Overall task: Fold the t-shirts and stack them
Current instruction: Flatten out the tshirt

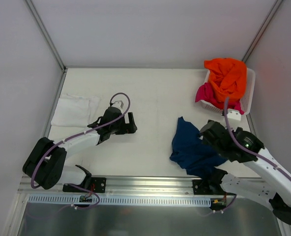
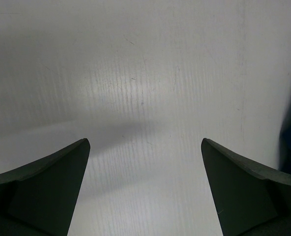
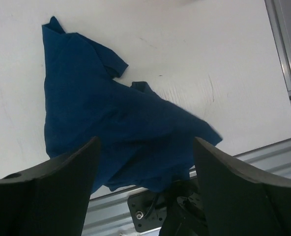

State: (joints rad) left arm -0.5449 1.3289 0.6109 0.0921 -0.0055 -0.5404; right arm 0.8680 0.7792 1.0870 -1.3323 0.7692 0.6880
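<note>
Two open grippers for you: left gripper (image 2: pixel 145 142) wide, empty | right gripper (image 3: pixel 145 140) parted, empty, above crumpled navy t-shirt (image 3: pixel 101 113) near right | white t-shirt (image 1: pixel 74 110) left | orange t-shirt (image 1: pixel 229 73), pink t-shirt (image 1: pixel 204 92) in far-right basket (image 1: pixel 249 96)

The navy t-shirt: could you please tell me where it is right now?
In the top view, the navy t-shirt lies crumpled at the table's near right edge, under the open right gripper, with the basket behind it.
</note>
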